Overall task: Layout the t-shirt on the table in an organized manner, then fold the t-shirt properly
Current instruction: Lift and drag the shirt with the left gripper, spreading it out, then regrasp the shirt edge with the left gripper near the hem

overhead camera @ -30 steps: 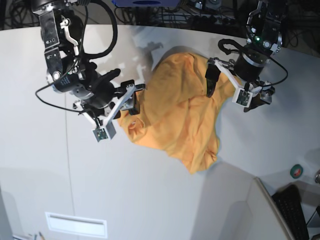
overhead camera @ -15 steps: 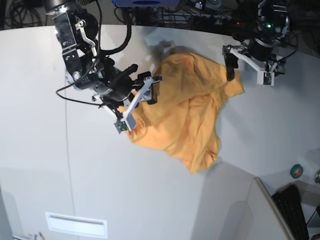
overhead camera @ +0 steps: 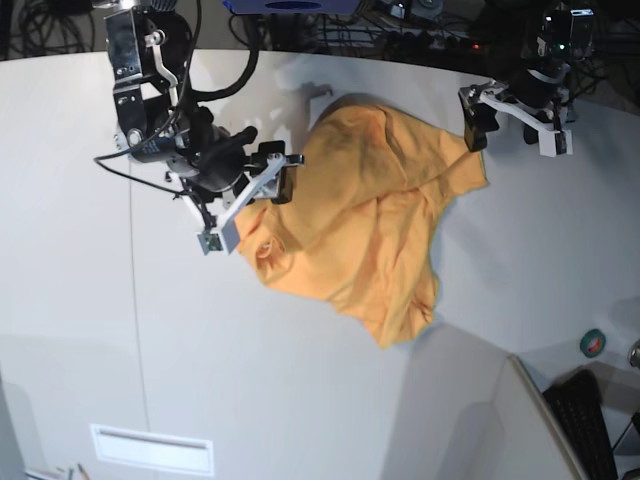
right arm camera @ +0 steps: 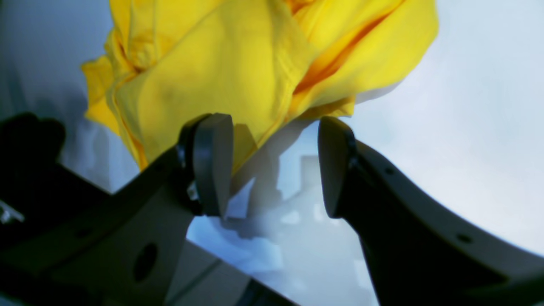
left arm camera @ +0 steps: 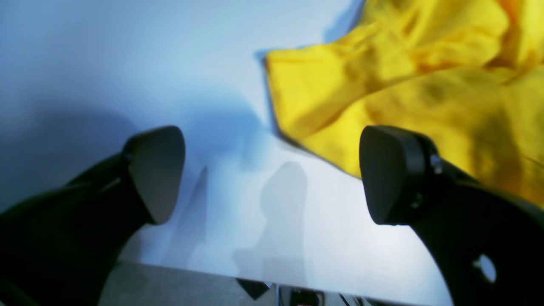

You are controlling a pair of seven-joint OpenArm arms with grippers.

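Robotics lab, by looks: large pale grey-white tabletop (overhead camera: pixel 300 380), tangled black cables (overhead camera: pixel 420 25) behind, black keyboard (overhead camera: pixel 590 420) at corner.

Plain orange-yellow t-shirt (overhead camera: pixel 370 230), pale grey-white table (overhead camera: pixel 300 380) w/ thin dark seam.

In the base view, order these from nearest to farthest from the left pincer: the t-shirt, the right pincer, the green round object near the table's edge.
From the left pincer, top right:
1. The t-shirt, just beside it, centre.
2. The right pincer, across the shirt, at the view's left.
3. The green round object, lower right; about as far as the second, too close to call.
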